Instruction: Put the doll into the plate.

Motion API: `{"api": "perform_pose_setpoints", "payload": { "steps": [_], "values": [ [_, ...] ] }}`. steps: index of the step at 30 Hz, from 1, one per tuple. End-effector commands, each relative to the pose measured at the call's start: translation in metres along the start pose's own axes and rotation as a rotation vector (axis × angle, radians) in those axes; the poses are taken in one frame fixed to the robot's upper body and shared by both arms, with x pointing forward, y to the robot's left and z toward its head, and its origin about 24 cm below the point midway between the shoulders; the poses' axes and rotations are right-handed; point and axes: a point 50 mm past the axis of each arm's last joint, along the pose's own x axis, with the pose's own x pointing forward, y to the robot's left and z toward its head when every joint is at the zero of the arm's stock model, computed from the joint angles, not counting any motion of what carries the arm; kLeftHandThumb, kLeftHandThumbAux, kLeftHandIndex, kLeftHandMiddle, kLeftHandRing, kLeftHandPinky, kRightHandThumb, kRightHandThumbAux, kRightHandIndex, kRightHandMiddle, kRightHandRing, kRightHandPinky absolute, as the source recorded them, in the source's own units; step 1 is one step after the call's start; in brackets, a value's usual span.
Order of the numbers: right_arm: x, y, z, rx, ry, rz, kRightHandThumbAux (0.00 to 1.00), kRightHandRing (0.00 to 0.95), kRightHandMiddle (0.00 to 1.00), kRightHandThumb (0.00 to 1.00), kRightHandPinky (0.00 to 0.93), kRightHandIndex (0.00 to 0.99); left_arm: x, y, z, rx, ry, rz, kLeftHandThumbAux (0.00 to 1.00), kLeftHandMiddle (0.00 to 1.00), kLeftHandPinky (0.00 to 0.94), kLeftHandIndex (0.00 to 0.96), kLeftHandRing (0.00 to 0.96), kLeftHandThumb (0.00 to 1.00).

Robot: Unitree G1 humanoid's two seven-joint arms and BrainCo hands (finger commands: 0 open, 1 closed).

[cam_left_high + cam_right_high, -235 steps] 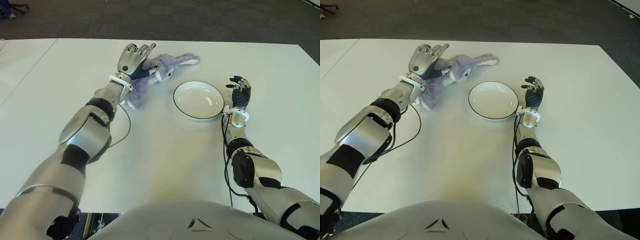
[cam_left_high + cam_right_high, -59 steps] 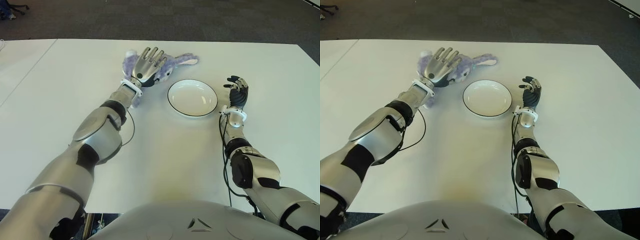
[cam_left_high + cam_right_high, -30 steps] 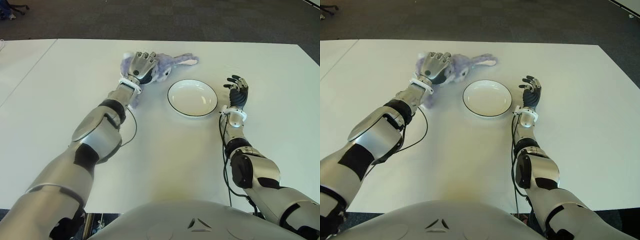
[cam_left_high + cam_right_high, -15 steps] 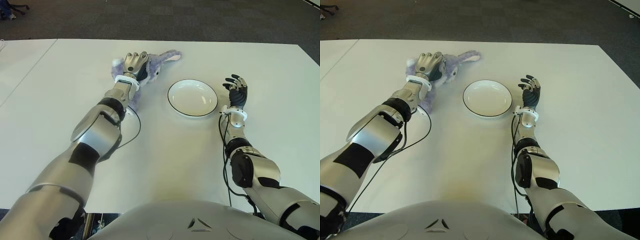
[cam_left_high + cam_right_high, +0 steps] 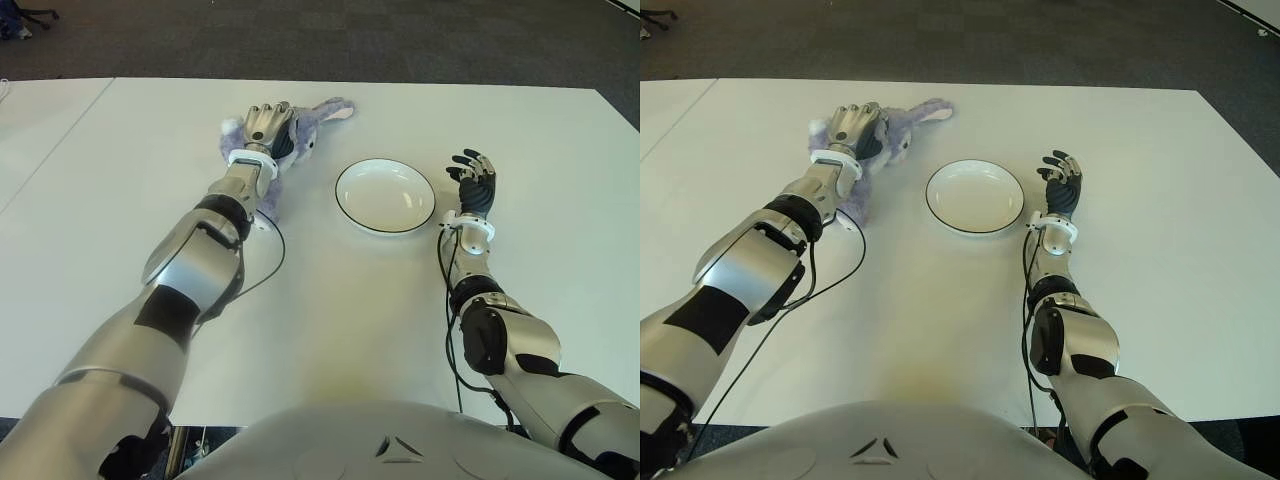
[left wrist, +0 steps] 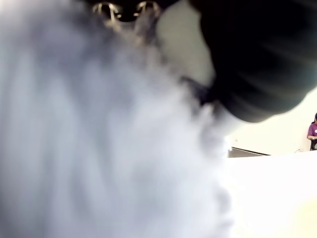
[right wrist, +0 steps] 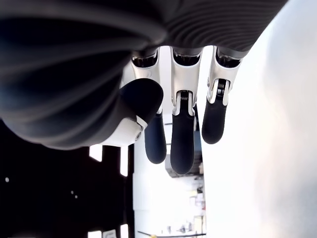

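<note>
On the far part of the white table (image 5: pixel 330 300), a little left of the middle, the lavender plush rabbit doll (image 5: pixel 300 128) is gripped by the left hand (image 5: pixel 265 125), whose metal fingers are curled over the toy's body. One pink-lined ear of the doll is stretched out toward the robot's right, and part of the plush body is seen trailing back along the wrist toward the robot. In the left wrist view, much of the picture is filled by pale, blurred fur (image 6: pixel 99 139) pressed close against the palm, which agrees with a closed grasp on the toy. The white plate (image 5: pixel 385 195), rimmed in a dark line, is set on the table to the right of the doll and apart from it; nothing is held in it. The right hand (image 5: pixel 475 185) is shown just beside the plate on its right side, with no object in it; in the right wrist view its dark-tipped fingers (image 7: pixel 182 144) are seen extended and relaxed. A thin black cable (image 5: pixel 262 270) is looped on the tabletop beside the left forearm.
</note>
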Motion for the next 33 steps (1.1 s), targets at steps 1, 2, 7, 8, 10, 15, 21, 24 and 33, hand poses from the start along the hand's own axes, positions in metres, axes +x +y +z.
{"api": "perform_pose_setpoints", "payload": {
  "steps": [1,2,7,8,10,15,21,24,33],
  "values": [
    [-0.105,-0.009,-0.103,0.032,0.487,-0.069,0.693,0.437,0.357,1.0,0.48,0.282,-0.006,-0.012,-0.002,-0.058,0.036,-0.055,0.699,0.81,0.76,0.44,0.791,0.722],
    [-0.105,-0.009,-0.103,0.035,0.486,-0.07,0.693,0.437,0.355,1.0,0.481,0.283,-0.006,-0.011,-0.002,-0.061,0.035,-0.051,0.7,0.81,0.761,0.44,0.791,0.722],
    [-0.105,-0.009,-0.103,0.022,0.478,-0.071,0.693,0.436,0.36,1.0,0.484,0.288,-0.001,-0.001,-0.001,-0.068,0.019,-0.015,0.7,0.815,0.79,0.44,0.796,0.722],
    [-0.105,-0.009,-0.103,0.019,0.476,-0.07,0.693,0.436,0.361,1.0,0.482,0.288,0.001,0.001,-0.001,-0.069,0.015,-0.007,0.7,0.816,0.792,0.44,0.797,0.722],
    [-0.105,-0.009,-0.103,0.015,0.476,-0.07,0.694,0.439,0.362,1.0,0.465,0.286,0.006,0.011,0.003,-0.068,-0.017,0.039,0.699,0.82,0.798,0.44,0.801,0.723],
    [-0.105,-0.008,-0.103,0.01,0.478,-0.075,0.7,0.456,0.357,1.0,0.404,0.281,0.012,0.024,0.009,-0.061,-0.072,0.109,0.699,0.822,0.804,0.44,0.804,0.723],
    [-0.105,-0.007,-0.102,-0.016,0.474,-0.081,0.704,0.504,0.35,1.0,0.362,0.289,0.018,0.04,0.021,-0.056,-0.141,0.194,0.699,0.822,0.802,0.441,0.807,0.724],
    [-0.105,-0.007,-0.103,-0.02,0.477,-0.081,0.7,0.476,0.354,1.0,0.395,0.301,0.021,0.047,0.026,-0.053,-0.171,0.231,0.699,0.824,0.801,0.44,0.81,0.725],
    [-0.104,-0.008,-0.103,-0.028,0.478,-0.073,0.706,0.509,0.361,1.0,0.354,0.294,0.031,0.079,0.048,-0.006,-0.297,0.365,0.699,0.826,0.799,0.44,0.817,0.728]
  ]
}}
